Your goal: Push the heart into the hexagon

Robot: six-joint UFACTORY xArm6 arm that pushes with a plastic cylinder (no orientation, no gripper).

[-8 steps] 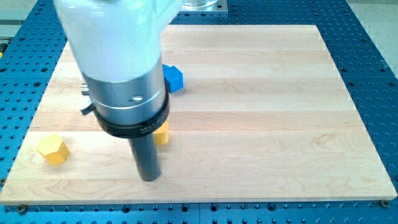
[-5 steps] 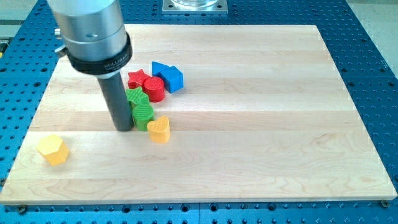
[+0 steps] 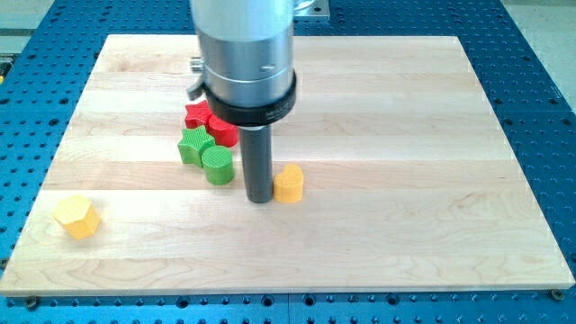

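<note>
The yellow heart block [image 3: 289,184] lies near the board's middle, a little toward the view's bottom. The yellow hexagon block [image 3: 76,216] lies at the view's lower left, far from the heart. My tip [image 3: 259,199] rests on the board just left of the heart, touching or nearly touching its left side. The tip stands between the heart and the green blocks.
A green star [image 3: 193,145] and a green cylinder [image 3: 217,166] sit left of the rod. A red star [image 3: 197,114] and a red cylinder [image 3: 221,132] lie behind them, partly hidden by the arm. The wooden board [image 3: 405,180] lies on a blue perforated table.
The arm has swung from the view's left to the middle. The heart has moved right, away from the green blocks. The blue blocks are now hidden behind the arm.
</note>
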